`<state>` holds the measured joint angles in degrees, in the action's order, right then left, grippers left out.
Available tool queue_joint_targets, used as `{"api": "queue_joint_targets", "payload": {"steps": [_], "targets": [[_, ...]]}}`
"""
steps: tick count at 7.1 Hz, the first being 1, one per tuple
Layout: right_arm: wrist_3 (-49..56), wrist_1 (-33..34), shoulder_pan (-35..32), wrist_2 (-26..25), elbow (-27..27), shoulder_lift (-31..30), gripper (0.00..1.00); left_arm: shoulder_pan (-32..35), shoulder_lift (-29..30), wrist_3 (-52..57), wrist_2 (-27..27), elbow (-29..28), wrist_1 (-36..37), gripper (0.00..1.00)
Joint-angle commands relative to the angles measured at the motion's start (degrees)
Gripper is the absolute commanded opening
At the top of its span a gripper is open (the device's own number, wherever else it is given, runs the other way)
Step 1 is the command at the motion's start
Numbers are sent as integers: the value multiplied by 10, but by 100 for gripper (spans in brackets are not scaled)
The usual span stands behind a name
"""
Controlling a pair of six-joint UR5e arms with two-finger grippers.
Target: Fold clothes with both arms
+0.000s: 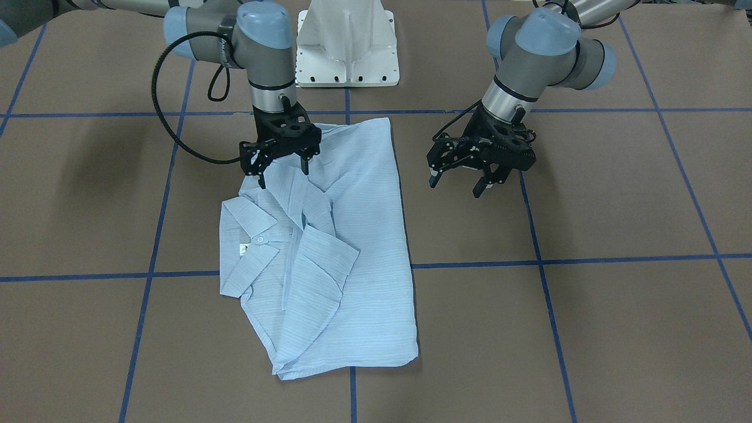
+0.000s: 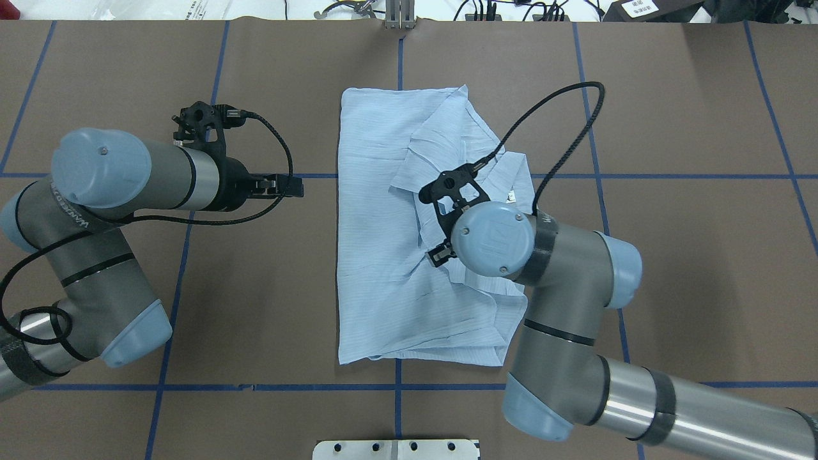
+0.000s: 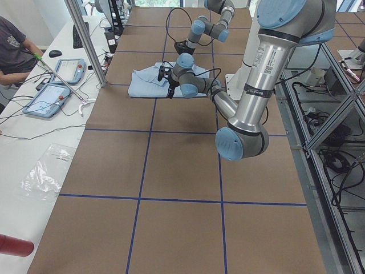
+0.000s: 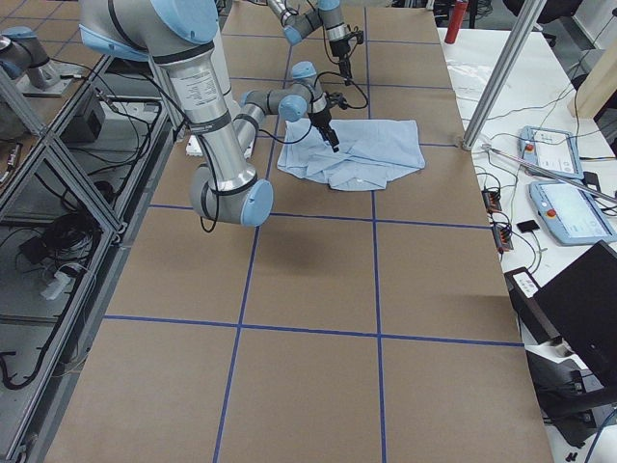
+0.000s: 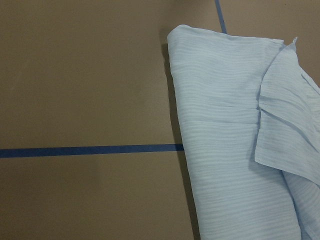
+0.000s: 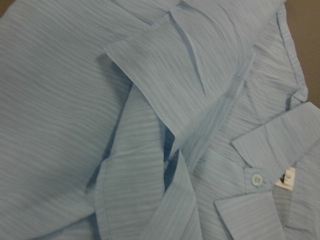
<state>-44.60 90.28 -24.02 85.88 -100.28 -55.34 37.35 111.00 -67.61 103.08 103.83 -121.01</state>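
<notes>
The pale-blue striped shirt [image 1: 358,252] lies partly folded in the middle of the brown table, its collar [image 1: 249,220] and a white button toward the robot's right. My right gripper [image 1: 283,176] hangs open just over the shirt's rear part behind the collar, with nothing between its fingers. In the overhead view the wrist covers most of that gripper [image 2: 447,220] above the shirt [image 2: 377,255]. My left gripper [image 1: 456,184] is open and empty, hovering beside the shirt's straight folded edge, a short gap away. The right wrist view is filled with crumpled fabric [image 6: 100,100] and the collar button [image 6: 257,179].
The white pedestal base [image 1: 346,47] stands at the robot's side behind the shirt. Blue tape lines [image 1: 587,258] divide the brown table. A side table with tablets [image 3: 51,91] and a seated person [image 3: 11,40] lie beyond the far edge.
</notes>
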Motion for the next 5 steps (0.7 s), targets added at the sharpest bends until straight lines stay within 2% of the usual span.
{"api": "queue_joint_targets", "payload": {"steps": [1, 5], "targets": [[0, -1, -1, -15, 85, 66, 100, 0, 0, 1, 0, -5, -2, 100], [5, -53, 1, -28, 160, 80, 100, 0, 0, 2, 1, -11, -5, 100]]}}
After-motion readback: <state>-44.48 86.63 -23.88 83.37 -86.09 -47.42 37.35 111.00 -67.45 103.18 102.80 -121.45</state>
